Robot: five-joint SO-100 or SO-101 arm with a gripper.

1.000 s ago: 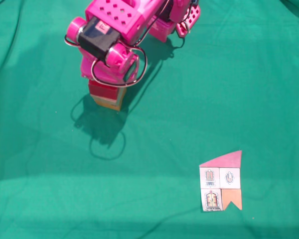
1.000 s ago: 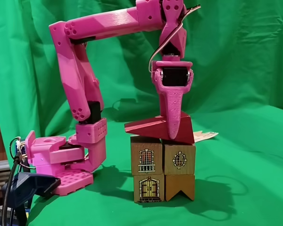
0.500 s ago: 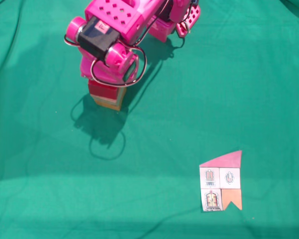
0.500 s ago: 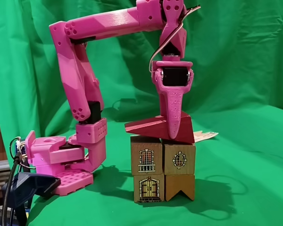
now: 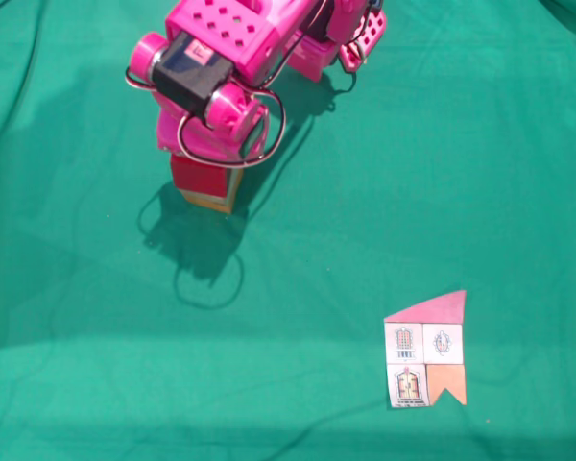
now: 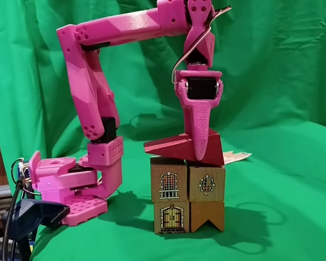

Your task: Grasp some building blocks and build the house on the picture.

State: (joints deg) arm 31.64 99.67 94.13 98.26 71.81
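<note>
In the side fixed view, my pink gripper (image 6: 200,156) points straight down and is shut on the dark red roof block (image 6: 171,147). That block lies slightly tilted on top of the house stack. Below it stand two tan cubes with window drawings (image 6: 168,185), over a door cube (image 6: 171,216) and an orange notched block (image 6: 207,215). From above, my wrist (image 5: 211,96) covers most of the stack, with the red block (image 5: 202,175) and a tan edge (image 5: 209,201) showing. The picture (image 5: 425,351) lies flat at the lower right.
Green cloth (image 5: 413,173) covers the table and hangs as a backdrop. My arm's base (image 6: 65,190) sits left of the stack, with a dark clamp and cables (image 6: 27,215) at the lower left. The card's edge (image 6: 237,157) shows behind the stack.
In the view from above, the wrist has shifted very slightly. The red roof block stays on the stack, still held.
</note>
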